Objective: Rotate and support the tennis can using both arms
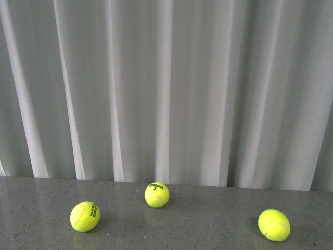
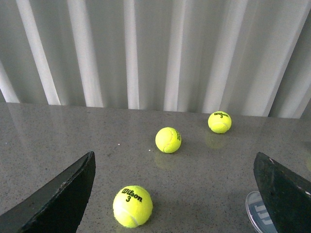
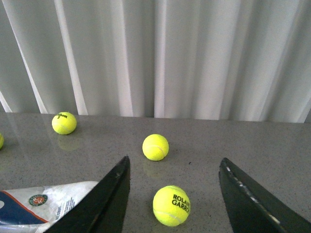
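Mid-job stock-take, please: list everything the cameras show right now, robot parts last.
tennis balls: at least four, yellow-green, scattered apart on the table; three show in the front view, four in the right wrist view, one of them cut by the frame edge
tennis can: one, clear with a blue and white label, lying on the table beside the right gripper, partly out of frame
table: one, grey speckled, under everything
curtain: one, white, pleated, behind the table
left gripper: one, black, jaws open, holding nothing
right gripper: one, black, jaws open, holding nothing
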Controlling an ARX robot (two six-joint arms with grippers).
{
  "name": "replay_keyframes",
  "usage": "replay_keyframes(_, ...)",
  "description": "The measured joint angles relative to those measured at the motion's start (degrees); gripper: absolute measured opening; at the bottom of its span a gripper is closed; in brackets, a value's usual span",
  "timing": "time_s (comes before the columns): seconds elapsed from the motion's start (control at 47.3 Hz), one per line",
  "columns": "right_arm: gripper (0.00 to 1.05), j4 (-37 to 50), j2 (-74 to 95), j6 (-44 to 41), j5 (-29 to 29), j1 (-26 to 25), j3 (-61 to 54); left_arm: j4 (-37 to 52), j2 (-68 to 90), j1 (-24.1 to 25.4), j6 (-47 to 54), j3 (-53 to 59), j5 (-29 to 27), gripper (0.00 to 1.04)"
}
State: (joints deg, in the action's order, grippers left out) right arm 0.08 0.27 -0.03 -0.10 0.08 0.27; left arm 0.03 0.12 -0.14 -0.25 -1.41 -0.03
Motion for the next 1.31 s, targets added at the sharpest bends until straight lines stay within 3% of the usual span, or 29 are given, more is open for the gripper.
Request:
replay_keyframes(0.232, 0.99, 0.0, -0.02, 0.02, 0.0, 0.0, 0.0, 0.0, 0.0, 0.0, 0.0, 0.0, 0.0, 0.98)
replay_keyframes(0.719, 0.98, 0.0, -0.02, 0.02, 0.0, 0.0, 0.0, -0.11, 0.11, 0.04, -0.04, -0.07, 0.02, 0.98)
replay_keyframes(0.803, 0.98, 0.0, -0.02, 0.02, -0.07, -0.02, 0.0, -10.56, 12.55, 2.1, -12.02, -5.38, 11.89, 0.98)
replay_keyframes(0.867, 0.98, 0.0, -0.04, 0.02, 0.02, 0.0, 0.0, -2.45, 27.93, 2.84, -18.03, -7.23, 20.35, 0.98)
replay_keyframes(0.951, 0.98, -0.02, -0.02, 0.02, 0.0, -0.04, 0.0, 13.14, 49.86, 3.54, -17.86, -12.15, 29.48, 0.98)
replay_keyframes(1.014, 0.98, -0.04, -0.04, 0.02, -0.02, -0.04, 0.0, 20.22, 66.27, 3.48, -16.04, -17.73, 33.46, 0.98)
replay_keyframes(1.141, 0.98, -0.04, -0.07, 0.02, 0.0, -0.04, 0.0, 21.66, 85.68, 2.51, -14.1, -24.0, 37.03, 0.98)
replay_keyframes(1.31, 0.98, -0.04, -0.07, 0.04, 0.0, -0.04, 0.0, 23.08, 97.48, 0.37, -13.88, -28.2, 38.69, 0.98)
